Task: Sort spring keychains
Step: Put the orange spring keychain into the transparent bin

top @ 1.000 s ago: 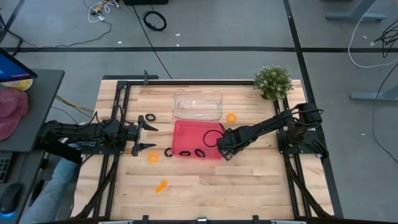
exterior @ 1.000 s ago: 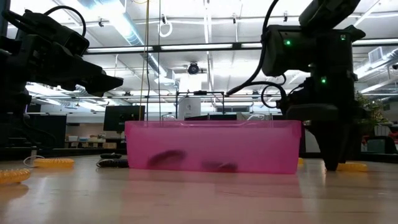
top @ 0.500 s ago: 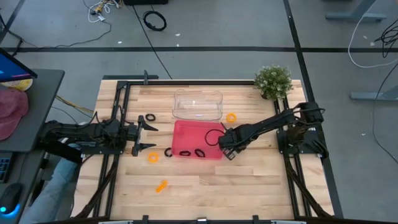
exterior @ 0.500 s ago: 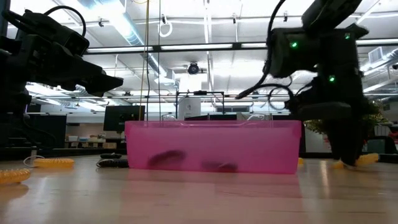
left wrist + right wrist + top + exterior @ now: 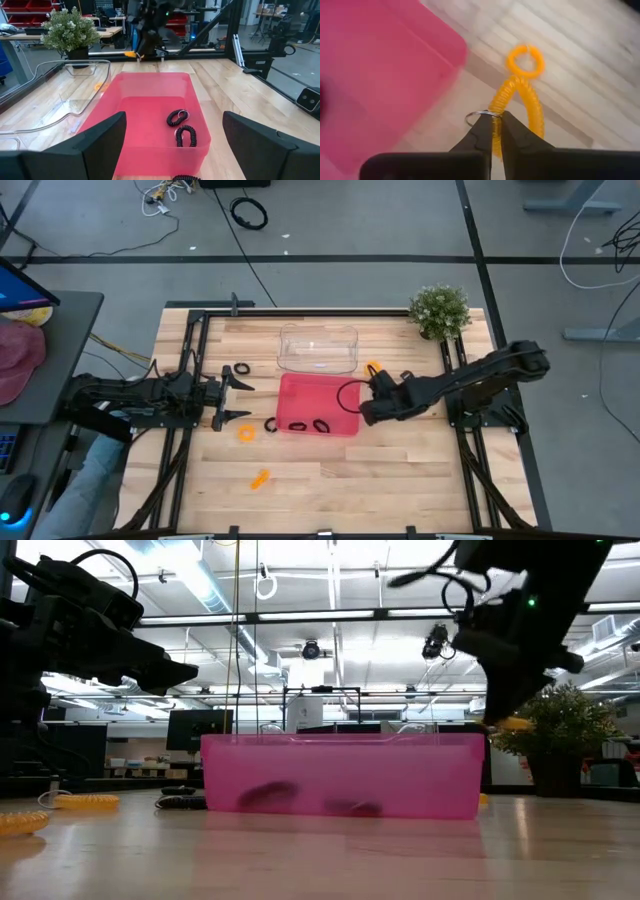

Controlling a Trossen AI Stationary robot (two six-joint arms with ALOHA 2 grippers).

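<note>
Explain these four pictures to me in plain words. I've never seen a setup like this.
This is a robot with two dark arms at a wooden table, each ending in two fingers. One picture looks straight down, one looks level across the tabletop, and two come from cameras on the arms' wrists.

On the table stand a pink tray with black spring keychains inside, a clear tray and a small potted plant. More keychains, black and orange, lie loose around the pink tray.

The right gripper, beside the pink tray, has its fingers shut on an orange spring keychain and holds it above the table; another orange one lies below it. The left gripper waits open at the table's left side.
</note>
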